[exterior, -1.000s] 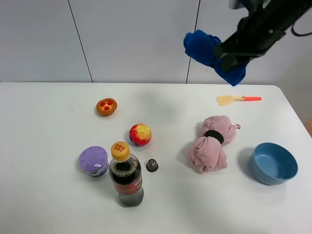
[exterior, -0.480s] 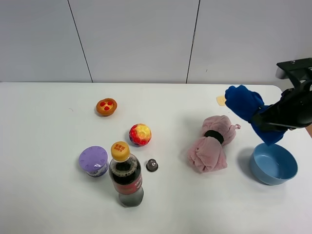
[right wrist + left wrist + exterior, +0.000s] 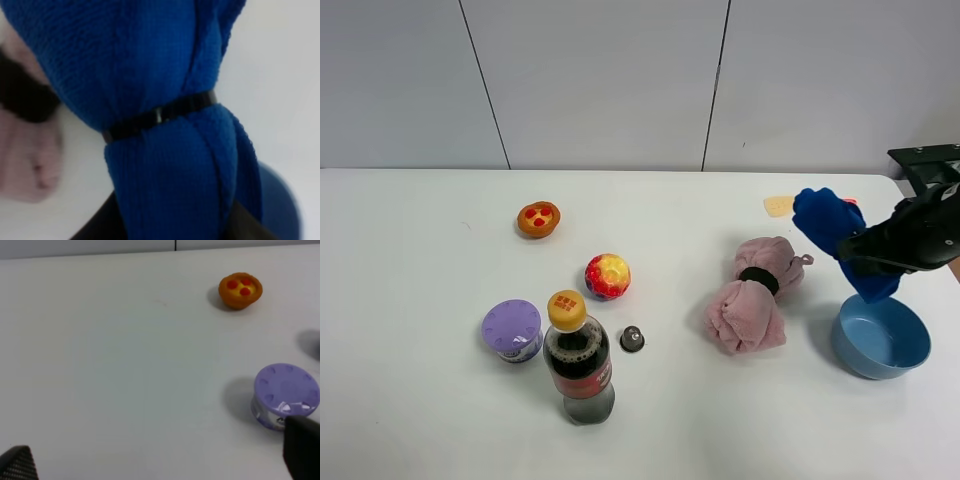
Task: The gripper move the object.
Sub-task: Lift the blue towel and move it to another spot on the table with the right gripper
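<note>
A blue rolled towel (image 3: pixel 832 228) with a black band hangs in my right gripper (image 3: pixel 868 256), which is shut on it. It is held in the air just above the far-left rim of the blue bowl (image 3: pixel 910 326) at the table's right. In the right wrist view the towel (image 3: pixel 150 75) fills the frame, with my gripper (image 3: pixel 170 222) clamped on its lower part and the bowl (image 3: pixel 281 200) behind. My left gripper (image 3: pixel 160 457) is open and empty over bare table; it does not show in the exterior view.
A pink rolled towel (image 3: pixel 755 295) lies left of the bowl. A yellow spatula (image 3: pixel 780 205) lies behind it. On the left are a tart (image 3: pixel 538 218), a ball (image 3: pixel 608 276), a purple-lidded jar (image 3: pixel 512 330), a cola bottle (image 3: pixel 579 360) and a small black cap (image 3: pixel 633 338).
My right arm has carried the blue towel from high at the back down and right to beside the bowl, then sunk slightly. Nothing else has moved.
</note>
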